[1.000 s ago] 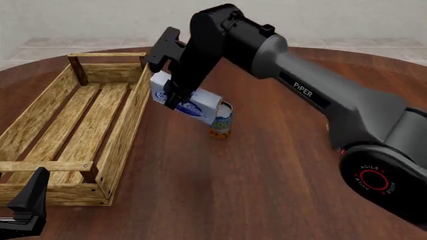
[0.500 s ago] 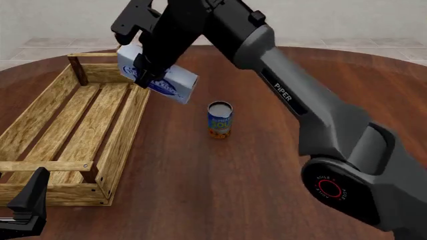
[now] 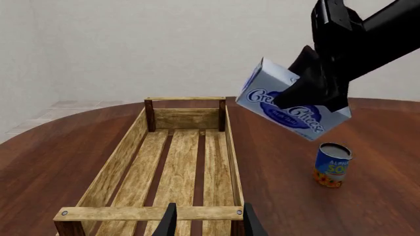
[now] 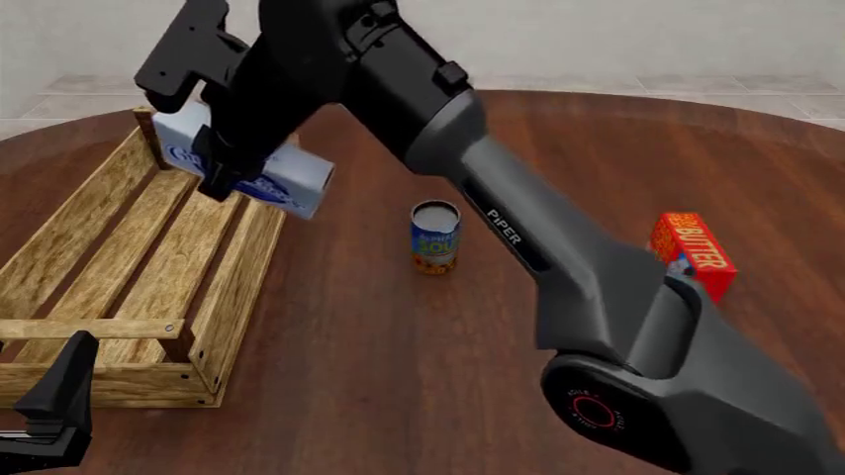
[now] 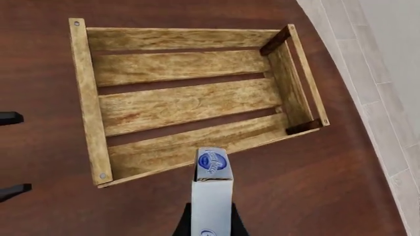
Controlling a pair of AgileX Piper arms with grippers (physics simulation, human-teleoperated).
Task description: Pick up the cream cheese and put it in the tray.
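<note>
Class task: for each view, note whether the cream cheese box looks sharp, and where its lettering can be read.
Left wrist view: cream cheese sharp, script legible. Front view: sharp but largely covered by the right gripper. Right wrist view: seen edge-on, only the oval logo shows; no blur anywhere.

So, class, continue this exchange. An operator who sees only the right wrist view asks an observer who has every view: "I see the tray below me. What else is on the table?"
Observer: A blue-and-yellow can stands upright on the table, to the right of the tray in the front view.
Operator: Anything beyond that?
Observer: A red-orange butter box lies farther right, apart from the can.
Operator: How does my load sit?
Observer: The left wrist view shows the cream cheese tilted in the right gripper, held higher than the tray's walls.
</note>
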